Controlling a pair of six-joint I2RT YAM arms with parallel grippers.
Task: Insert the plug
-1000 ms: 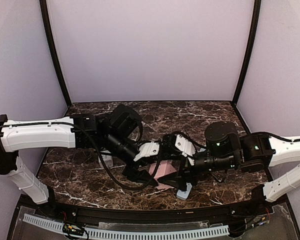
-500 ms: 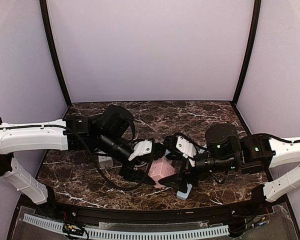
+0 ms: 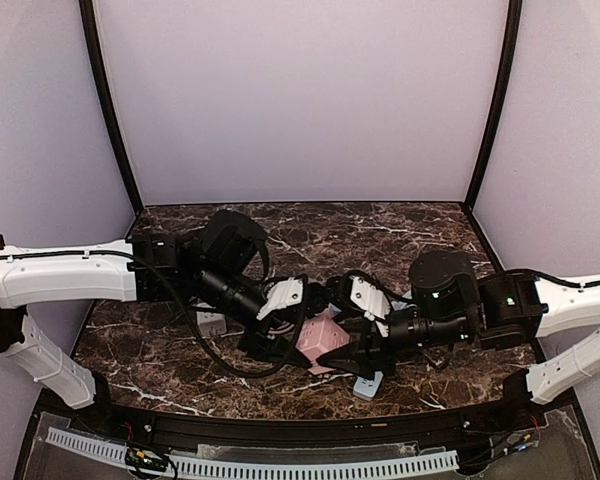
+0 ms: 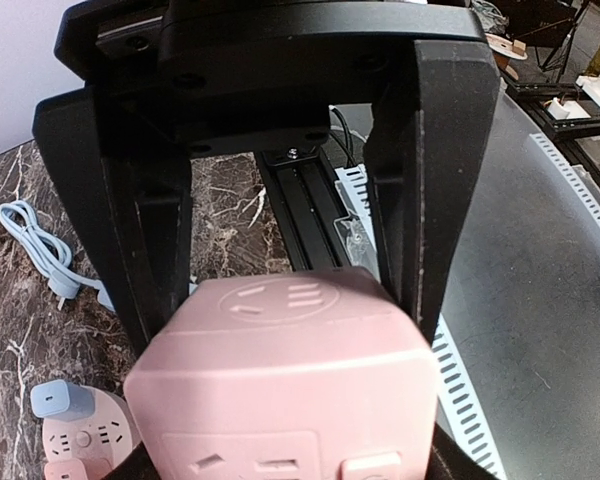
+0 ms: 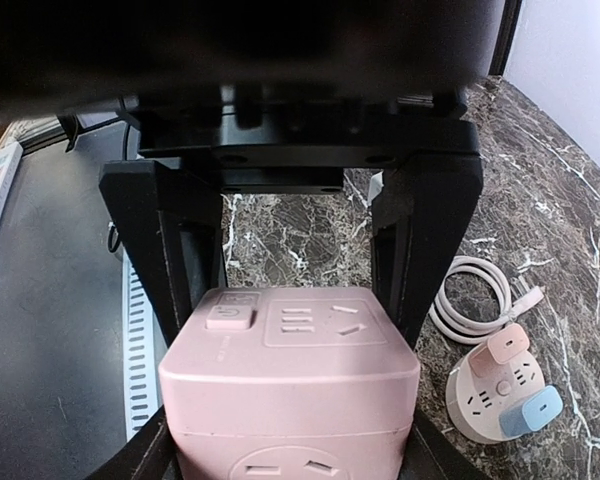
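A pink cube socket (image 3: 320,340) hangs high over the marble table near its front edge, held from both sides. My left gripper (image 3: 288,345) is shut on it; in the left wrist view the cube (image 4: 280,370) fills the gap between the black fingers (image 4: 425,200). My right gripper (image 3: 358,350) is shut on the same cube (image 5: 290,385), its fingers (image 5: 420,250) pressed against the cube's sides. A coiled white cable (image 5: 475,300) ending in a plug (image 5: 528,290) lies on the table beyond.
A round pink socket (image 5: 495,395) carrying a small pink plug and a blue plug stands next to the cable. A blue piece (image 3: 368,385) lies under the right gripper. A white block (image 3: 212,322) sits under the left arm. The perforated front rail (image 3: 280,465) is close.
The right gripper's jaws have closed onto the pink cube. The left arm has shifted slightly to the left, and the cube still sits between the two grippers.
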